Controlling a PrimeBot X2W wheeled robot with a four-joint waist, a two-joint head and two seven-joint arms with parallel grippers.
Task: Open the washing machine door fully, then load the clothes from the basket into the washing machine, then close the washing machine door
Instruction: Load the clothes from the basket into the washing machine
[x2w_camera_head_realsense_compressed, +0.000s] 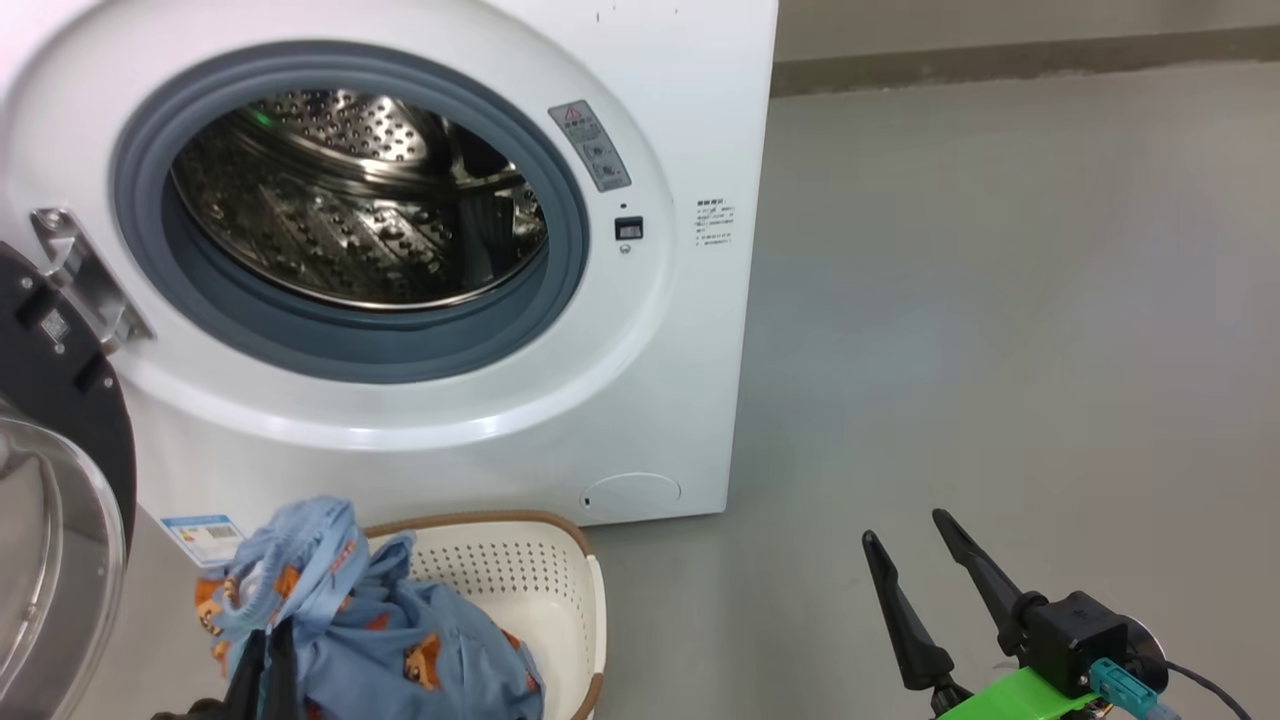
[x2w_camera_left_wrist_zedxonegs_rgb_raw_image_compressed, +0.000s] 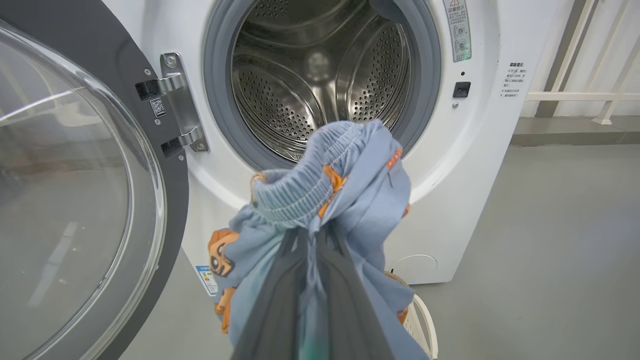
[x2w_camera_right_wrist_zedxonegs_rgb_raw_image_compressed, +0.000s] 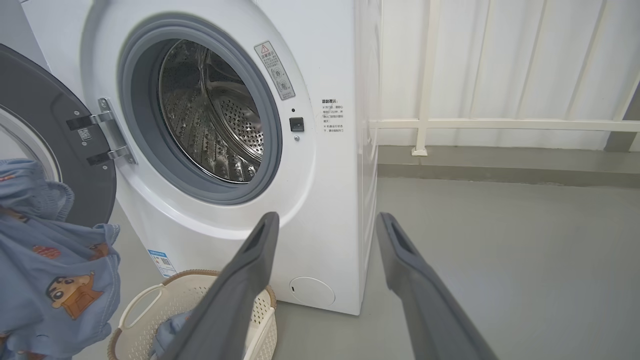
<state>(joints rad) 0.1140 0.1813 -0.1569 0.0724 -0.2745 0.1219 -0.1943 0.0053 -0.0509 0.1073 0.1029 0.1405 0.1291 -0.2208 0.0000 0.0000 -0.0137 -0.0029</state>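
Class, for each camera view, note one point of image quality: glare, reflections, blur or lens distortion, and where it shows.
Head view: highlights glint off the steel drum; the washing machine door glass looks hazy with reflections. Left wrist view: the left gripper and nearby clothes are soft. Right wrist view: wide-angle bend leans the washing machine; the railing bars splay.

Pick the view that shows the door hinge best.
Left wrist view: the hinge is near, whole, both dark brackets clear. Head view shows it skewed at the left edge; right wrist view shows it whole but smaller.
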